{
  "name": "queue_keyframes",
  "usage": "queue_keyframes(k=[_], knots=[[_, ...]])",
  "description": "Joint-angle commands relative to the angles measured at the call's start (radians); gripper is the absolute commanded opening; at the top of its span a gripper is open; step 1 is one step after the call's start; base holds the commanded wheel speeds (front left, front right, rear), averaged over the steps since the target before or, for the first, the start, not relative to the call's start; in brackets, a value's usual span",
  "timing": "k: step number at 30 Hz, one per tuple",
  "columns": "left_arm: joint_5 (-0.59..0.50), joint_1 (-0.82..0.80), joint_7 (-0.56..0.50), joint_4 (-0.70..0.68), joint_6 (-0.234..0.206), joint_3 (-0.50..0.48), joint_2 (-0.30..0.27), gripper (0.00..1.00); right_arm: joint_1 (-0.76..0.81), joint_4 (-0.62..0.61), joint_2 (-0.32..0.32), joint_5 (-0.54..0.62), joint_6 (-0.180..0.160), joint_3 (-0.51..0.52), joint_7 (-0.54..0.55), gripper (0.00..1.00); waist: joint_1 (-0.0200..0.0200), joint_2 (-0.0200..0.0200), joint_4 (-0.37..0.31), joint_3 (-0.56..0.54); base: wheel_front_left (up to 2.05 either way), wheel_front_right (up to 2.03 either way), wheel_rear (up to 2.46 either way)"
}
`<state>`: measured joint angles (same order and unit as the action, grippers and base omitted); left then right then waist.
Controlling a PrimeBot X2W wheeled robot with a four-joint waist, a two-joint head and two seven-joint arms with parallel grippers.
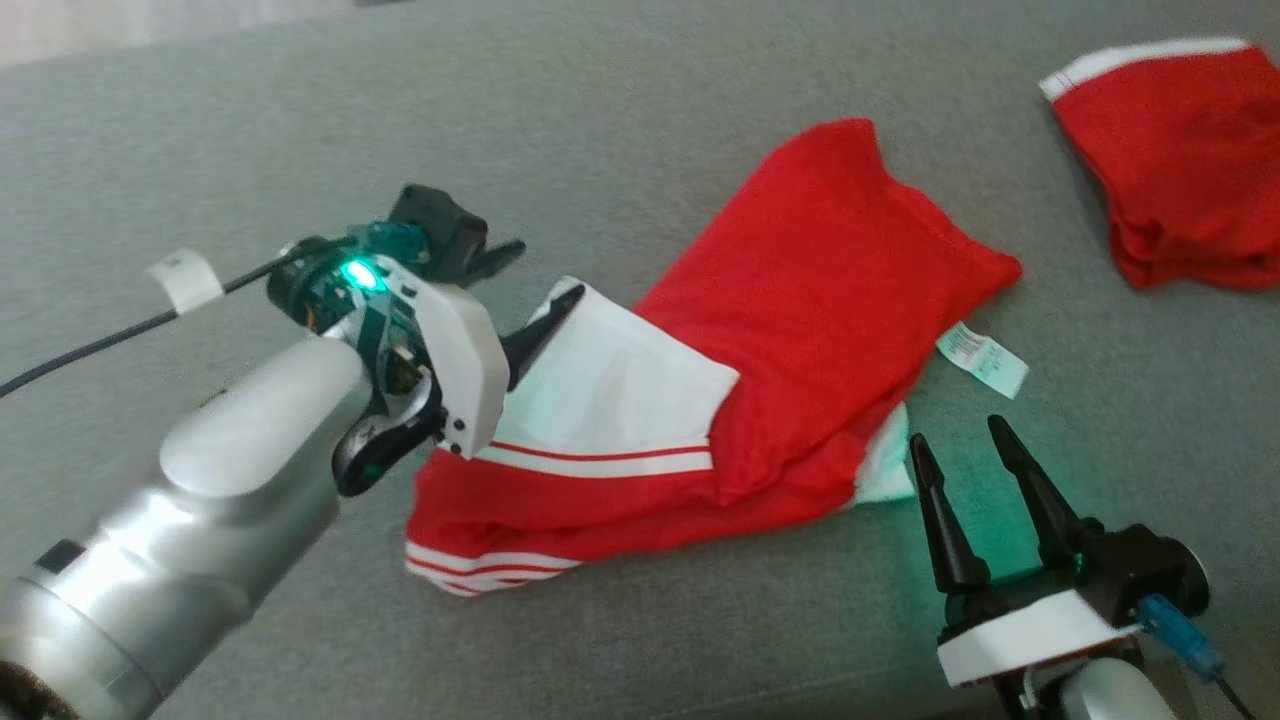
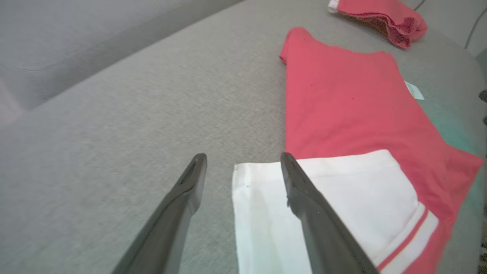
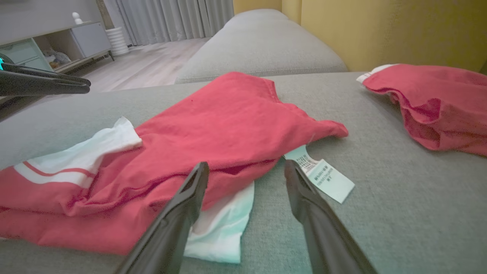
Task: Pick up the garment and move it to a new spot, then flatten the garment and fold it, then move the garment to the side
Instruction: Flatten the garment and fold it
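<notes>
A red garment with a white striped panel is seen folded mid-seat on a grey sofa cushion. The left gripper is spread wide and empty over the panel's corner. The right gripper, likewise spread and empty, is placed beside the care label. A second red garment is bunched toward the cushion's far right corner.
</notes>
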<state>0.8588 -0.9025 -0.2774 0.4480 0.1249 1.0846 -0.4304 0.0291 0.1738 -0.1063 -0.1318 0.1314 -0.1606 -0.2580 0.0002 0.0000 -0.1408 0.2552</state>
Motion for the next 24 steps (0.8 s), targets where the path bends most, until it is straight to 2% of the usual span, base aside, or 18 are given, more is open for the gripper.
queue_keyframes(k=[1, 7, 12, 19, 20, 21, 22, 23, 24], knots=[[0.025, -0.067, -0.006, -0.015, 0.005, -0.009, -0.030, 1.00, -0.031, -0.024, -0.014, -0.004, -0.001, -0.026, -0.004, 1.00, -0.0002, 0.0000, -0.034, 0.030, 0.00, 0.00, 0.00], [0.076, -0.114, -0.017, 0.028, 0.006, 0.080, -0.061, 1.00, -0.060, -0.026, -0.007, -0.008, -0.001, -0.036, -0.004, 1.00, -0.0002, 0.0000, -0.072, 0.074, 0.00, 0.00, 0.00], [0.107, -0.142, -0.006, 0.084, 0.006, 0.134, -0.064, 1.00, -0.075, -0.028, -0.001, -0.009, -0.001, -0.037, -0.004, 1.00, -0.0002, 0.0000, -0.087, 0.103, 0.00, 0.00, 0.00], [0.150, -0.154, -0.028, 0.051, 0.006, 0.180, -0.064, 0.99, -0.090, -0.027, 0.002, -0.009, -0.001, -0.031, -0.004, 1.00, -0.0002, 0.0000, -0.087, 0.121, 0.00, 0.00, 0.00], [0.152, -0.152, -0.036, 0.042, 0.006, 0.184, -0.066, 0.87, -0.093, -0.027, 0.003, -0.008, -0.001, -0.031, -0.004, 1.00, -0.0002, 0.0000, -0.087, 0.123, 0.00, 0.00, 0.00], [0.152, -0.151, -0.045, 0.032, 0.006, 0.187, -0.069, 0.47, -0.096, -0.027, 0.004, -0.008, -0.001, -0.030, -0.004, 1.00, -0.0002, 0.0000, -0.087, 0.124, 0.00, 0.00, 0.00], [0.147, -0.151, -0.047, 0.021, 0.006, 0.190, -0.073, 0.12, -0.099, -0.026, 0.004, -0.008, -0.001, -0.030, -0.004, 1.00, -0.0002, 0.0000, -0.086, 0.124, 0.00, 0.00, 0.00], [0.143, -0.150, -0.049, 0.007, 0.006, 0.192, -0.077, 0.00, -0.101, -0.026, 0.005, -0.008, -0.001, -0.029, -0.004, 1.00, -0.0002, 0.0000, -0.085, 0.125, 0.00, 0.00, 0.00], [0.140, -0.147, -0.049, -0.009, 0.006, 0.193, -0.082, 0.00, -0.103, -0.026, 0.005, -0.008, -0.001, -0.026, -0.004, 1.00, -0.0002, 0.0000, -0.083, 0.125, 0.00, 0.00, 0.00]])
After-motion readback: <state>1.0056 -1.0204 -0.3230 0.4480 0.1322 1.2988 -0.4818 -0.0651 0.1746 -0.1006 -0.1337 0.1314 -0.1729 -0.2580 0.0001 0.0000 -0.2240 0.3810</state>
